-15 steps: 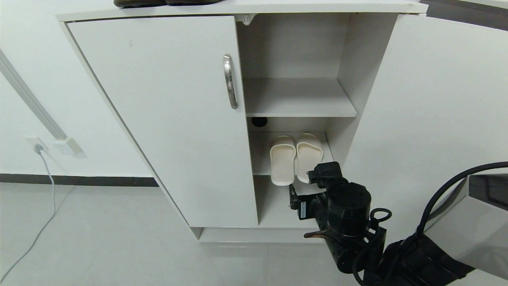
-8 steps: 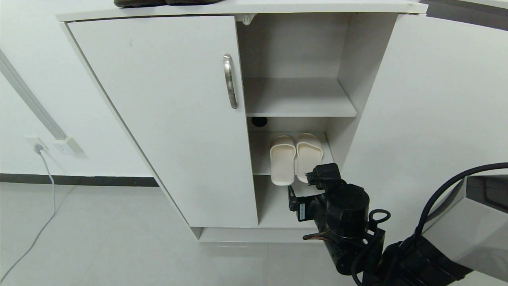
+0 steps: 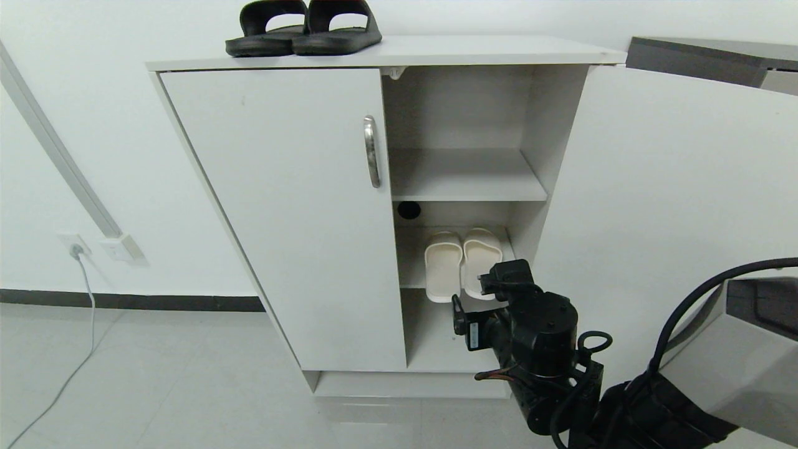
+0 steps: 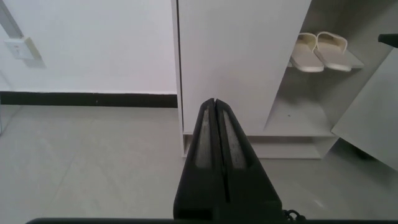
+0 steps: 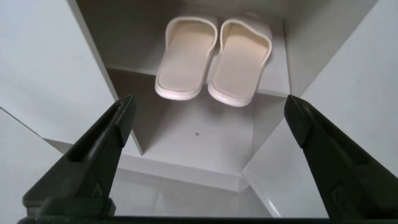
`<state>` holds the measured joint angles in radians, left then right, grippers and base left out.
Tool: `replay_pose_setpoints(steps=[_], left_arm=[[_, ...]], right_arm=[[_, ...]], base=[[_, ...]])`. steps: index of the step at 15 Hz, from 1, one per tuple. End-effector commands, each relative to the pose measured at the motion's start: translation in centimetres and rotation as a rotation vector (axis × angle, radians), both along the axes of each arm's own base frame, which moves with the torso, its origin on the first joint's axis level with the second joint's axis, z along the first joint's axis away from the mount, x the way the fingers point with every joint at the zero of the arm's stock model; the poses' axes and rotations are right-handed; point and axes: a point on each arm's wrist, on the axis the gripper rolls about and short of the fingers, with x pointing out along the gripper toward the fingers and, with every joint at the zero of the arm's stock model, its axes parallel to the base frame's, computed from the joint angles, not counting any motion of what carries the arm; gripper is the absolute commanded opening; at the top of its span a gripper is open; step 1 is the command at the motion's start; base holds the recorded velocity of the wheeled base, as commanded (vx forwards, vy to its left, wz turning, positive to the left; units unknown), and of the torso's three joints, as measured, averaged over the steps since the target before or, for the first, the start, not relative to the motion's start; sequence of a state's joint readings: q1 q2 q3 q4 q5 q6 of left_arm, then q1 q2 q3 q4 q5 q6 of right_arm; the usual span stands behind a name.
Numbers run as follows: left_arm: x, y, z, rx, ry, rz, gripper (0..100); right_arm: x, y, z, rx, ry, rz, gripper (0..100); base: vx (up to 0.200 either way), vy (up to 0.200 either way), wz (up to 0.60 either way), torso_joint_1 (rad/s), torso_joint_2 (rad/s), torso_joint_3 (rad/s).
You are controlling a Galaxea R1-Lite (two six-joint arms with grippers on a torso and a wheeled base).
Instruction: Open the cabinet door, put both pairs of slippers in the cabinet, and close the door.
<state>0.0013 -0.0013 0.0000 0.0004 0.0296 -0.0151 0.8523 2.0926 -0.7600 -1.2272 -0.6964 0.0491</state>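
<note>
The cabinet (image 3: 499, 47) is white and stands against a white wall on a pale tiled floor (image 3: 156, 386). Its right door (image 3: 661, 187) is swung wide open. Its left door (image 3: 280, 206) is shut. Behind the open door are three compartments, one above another, divided by an upper shelf (image 3: 464, 178) and a middle shelf (image 3: 408, 262).

The right gripper (image 5: 209, 109) hangs low in front of the open side, level with the bottom compartment, with its fingers spread wide apart and nothing between them. Whether it is just inside the opening or just before it is hard to tell from the head view. In the right wrist view its two fingers frame the middle shelf from below.

The left gripper (image 4: 214, 106) has its fingers pressed flat together and holds nothing. It points over the floor towards the foot of the shut left door, well apart from it.

The black slippers (image 3: 305, 28) sit side by side on top of the cabinet, above the left door. The cream slippers (image 3: 462, 262) lie as a touching pair on the middle shelf, toes to the back, and their heels appear to reach slightly past its front edge.

A metal handle (image 3: 371, 151) runs upright along the left door's inner edge. A round dark hole (image 3: 408, 210) shows in the back panel just under the upper shelf. A wall socket (image 3: 75, 240) with a grey cable (image 3: 81, 337) sits low on the wall, left of the cabinet.
</note>
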Motion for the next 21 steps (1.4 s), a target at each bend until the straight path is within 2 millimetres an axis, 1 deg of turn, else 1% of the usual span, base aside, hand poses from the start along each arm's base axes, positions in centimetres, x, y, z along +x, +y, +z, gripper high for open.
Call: replay_pose_setpoints(steps=[1, 12, 17, 21], left_arm=[[0.01, 0.00, 0.01, 0.001, 0.001, 0.001, 0], [0.01, 0.00, 0.01, 0.001, 0.001, 0.001, 0], [0.01, 0.00, 0.01, 0.001, 0.001, 0.000, 0], [0.01, 0.00, 0.01, 0.001, 0.001, 0.000, 0]], right_arm=[[0.12, 0.00, -0.31, -0.005, 0.004, -0.003, 100], [-0.01, -0.32, -1.11, -0.027, 0.024, -0.006, 100], [-0.06, -0.37, -1.11, -0.028, 0.025, -0.007, 100], [-0.10, -0.42, -1.12, -0.029, 0.026, -0.006, 100]], base=[[0.000, 0.000, 0.00, 0.002, 0.00, 0.207], [0.000, 0.000, 0.00, 0.000, 0.00, 0.015], [0.000, 0.000, 0.00, 0.000, 0.00, 0.000], [0.000, 0.200, 0.00, 0.004, 0.00, 0.006]])
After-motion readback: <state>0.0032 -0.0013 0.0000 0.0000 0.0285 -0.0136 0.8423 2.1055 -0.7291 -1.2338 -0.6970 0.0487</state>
